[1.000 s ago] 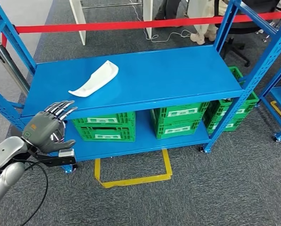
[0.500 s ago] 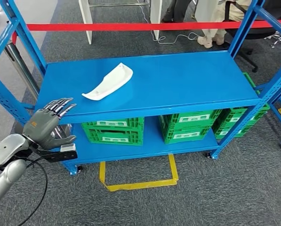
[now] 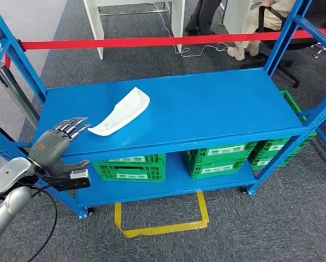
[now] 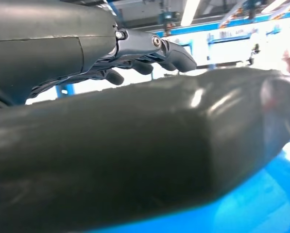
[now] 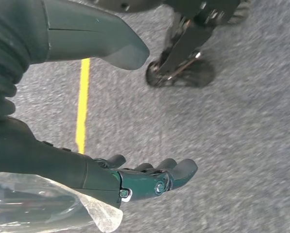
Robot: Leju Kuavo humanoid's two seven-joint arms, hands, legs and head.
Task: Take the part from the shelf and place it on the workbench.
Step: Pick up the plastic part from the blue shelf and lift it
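One white part [image 3: 120, 111] lies on the top board of the blue shelf [image 3: 219, 103], in the upper left middle of the head view. It is long and curved, with its wide end pointing to the upper right. Nothing sits on it or leans on it.

The left robot hand [image 3: 55, 148] is in the lower left of the head view, at the front left corner of the shelf. Its fingers [image 3: 72, 125] are straight and spread, and it holds nothing. The fingertips point toward the part but are apart from it, with bare blue board between them. In the left wrist view the thick thumb [image 4: 143, 150] is close over the blue board.

The right robot hand [image 5: 110, 174] hangs over grey carpet [image 5: 246, 145] with its fingers apart and nothing in them. A yellow tape line [image 5: 82, 102] runs on the carpet near it.

Under the top board, two stacks of green crates [image 3: 130, 166] stand in a row on the lower board. A blue post [image 3: 12, 60] rises at the shelf's front left corner, close to the left arm. A red bar [image 3: 153, 41] crosses behind the shelf near the top of the frame. Yellow tape [image 3: 161, 226] marks a box on the floor in front of the shelf. Behind the bar are white table legs [image 3: 93, 27] and a person's legs and shoes [image 3: 243, 49].
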